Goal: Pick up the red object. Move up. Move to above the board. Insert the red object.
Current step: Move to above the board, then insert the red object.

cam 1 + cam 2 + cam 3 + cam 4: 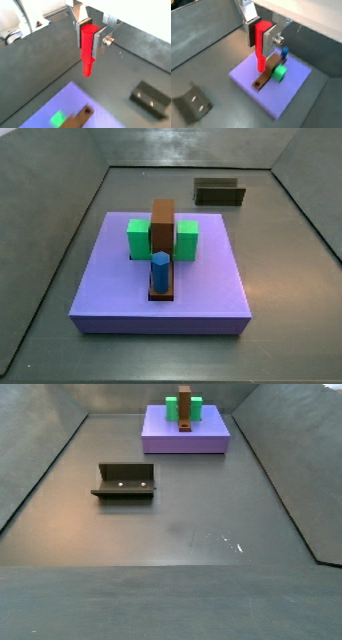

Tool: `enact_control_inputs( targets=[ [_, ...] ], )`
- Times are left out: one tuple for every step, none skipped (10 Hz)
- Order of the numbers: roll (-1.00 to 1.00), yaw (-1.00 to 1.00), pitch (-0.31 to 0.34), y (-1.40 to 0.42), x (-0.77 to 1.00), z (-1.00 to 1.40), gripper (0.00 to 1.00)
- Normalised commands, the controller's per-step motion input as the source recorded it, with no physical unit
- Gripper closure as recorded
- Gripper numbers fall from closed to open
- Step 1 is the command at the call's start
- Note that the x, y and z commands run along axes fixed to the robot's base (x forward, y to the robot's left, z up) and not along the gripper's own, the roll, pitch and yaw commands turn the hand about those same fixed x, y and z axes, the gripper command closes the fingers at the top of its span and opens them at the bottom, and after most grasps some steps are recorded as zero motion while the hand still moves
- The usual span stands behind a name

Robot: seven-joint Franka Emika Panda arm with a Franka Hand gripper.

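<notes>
While jaws grip its top, red object (88, 50) hangs between.

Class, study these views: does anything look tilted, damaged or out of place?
Nothing stands out. The gripper holds the red object straight, above the floor near the board; the blue peg stands upright there.
</notes>
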Motion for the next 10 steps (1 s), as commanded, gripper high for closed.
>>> enact_control_inputs(
  targets=[
    [0.02,0.01,0.139,-1.40,0.58,0.19,1.00],
    [0.05,0.01,0.157,-0.52,0.26,0.08,1.00],
    [0.06,0.01,0.143,-0.19,0.14,0.04,1.00],
    [0.00,-0.05,-0.010,0.06,0.01,-0.33,1.00],
    [0.05,0.00,-0.074,0.25,0.03,-0.74,1.00],
    [0.02,0.00,-0.086,0.39,0.07,-0.94,1.00],
    [0.04,0.00,-0.103,0.37,0.00,-0.93,1.00],
    [0.04,0.00,-0.123,0.31,0.00,-0.90,1.00],
    [0.07,0.00,-0.129,0.28,0.04,-0.86,1.00],
    [0.04,-0.09,-0.166,0.15,0.11,-0.78,1.00]
  ],
)
